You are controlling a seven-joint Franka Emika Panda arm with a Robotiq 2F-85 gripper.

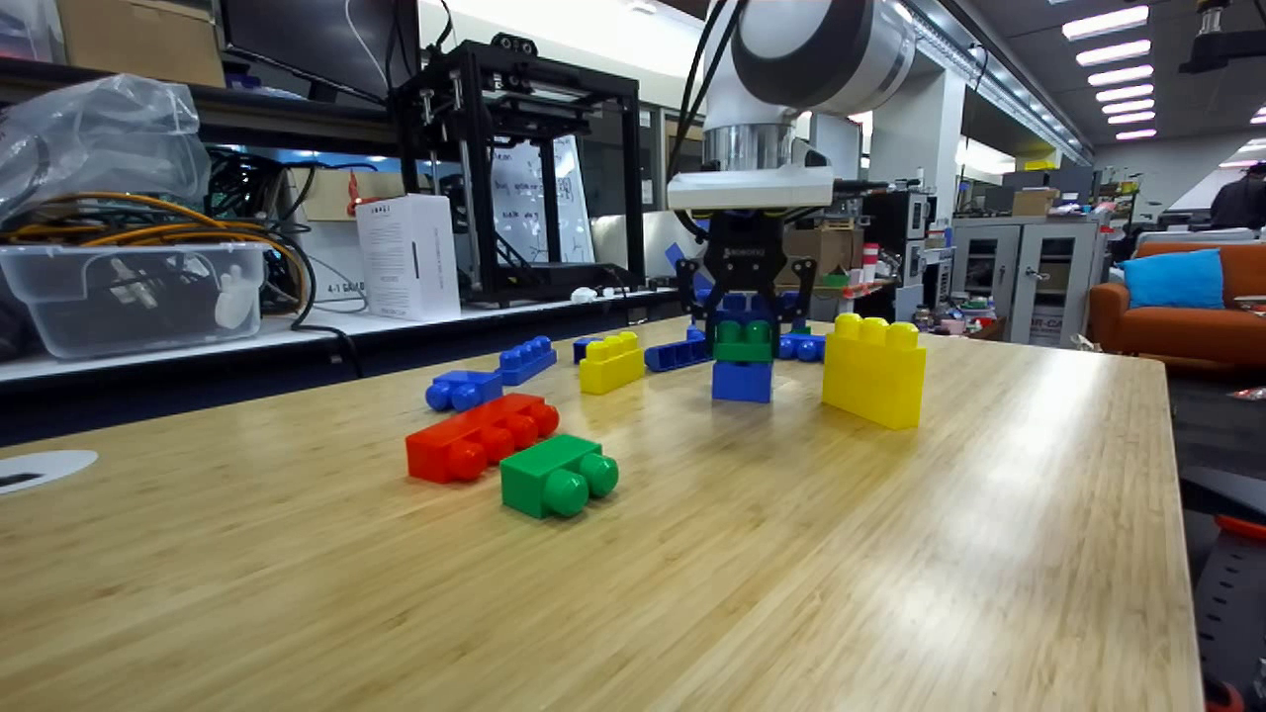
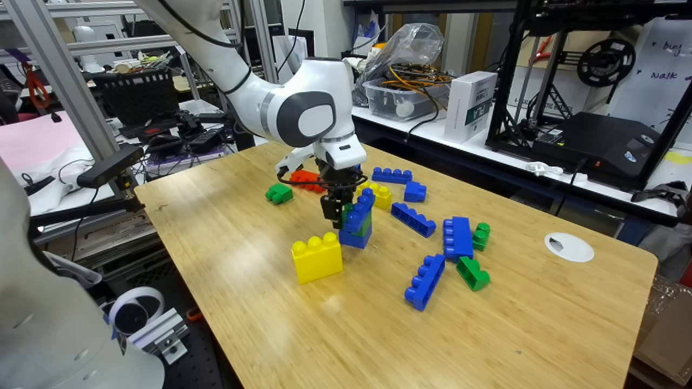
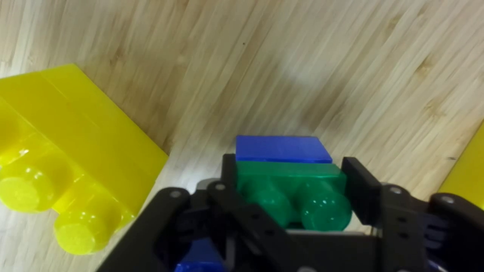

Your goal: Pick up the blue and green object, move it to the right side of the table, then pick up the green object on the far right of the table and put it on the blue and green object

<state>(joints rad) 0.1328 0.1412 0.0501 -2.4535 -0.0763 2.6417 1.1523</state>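
Tool (image 3: 290, 170) grips the blue and green tower (image 2: 358, 220): wrist view has the fingers (image 3: 361, 185) snug on both sides of its green section (image 3: 293, 185), blue base (image 3: 281, 149) showing just past it. Tower is upright in both exterior views, over or on the tabletop (image 2: 513, 329); can't tell which. Large yellow brick (image 1: 872, 374) is near it, apart. In an exterior view, red brick (image 1: 480, 433) lies well apart from tower, smaller yellow brick (image 1: 611, 368) stands nearer. Loose blue bricks (image 2: 458, 237) lie scattered.

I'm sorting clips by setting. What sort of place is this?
Most likely a lab or workshop, going by the 3D printer, the white box marked PLA and the clear plastic bin of tangled cables.
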